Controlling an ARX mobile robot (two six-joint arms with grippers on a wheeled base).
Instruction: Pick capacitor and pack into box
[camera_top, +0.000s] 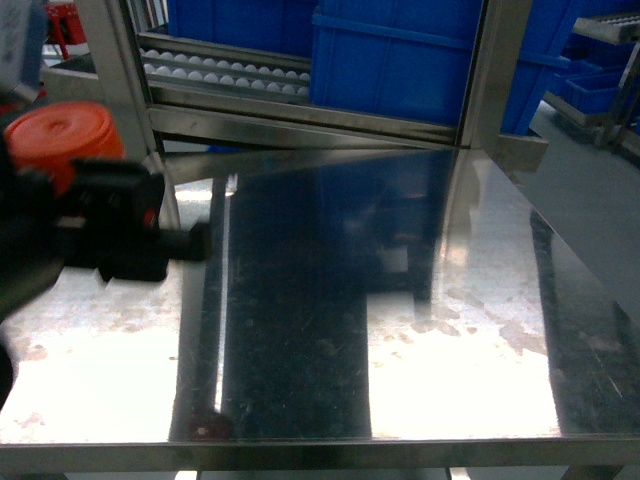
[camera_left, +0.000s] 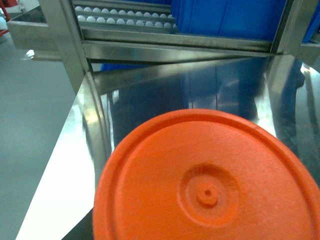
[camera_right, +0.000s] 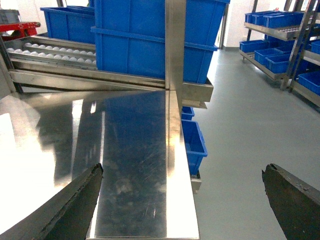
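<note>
Steel table (camera_top: 400, 330) stretches before you, blue bins (camera_top: 400, 60) behind. Your left gripper (camera_top: 130, 225) carries an orange disc (camera_left: 207, 180); its grip state is unclear. Your right gripper (camera_right: 182, 200) is spread wide.

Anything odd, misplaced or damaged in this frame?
Yes: no pink box shows in any view. A large orange ribbed disc fills the left wrist view, and the steel table shows only glare and smudges.
</note>
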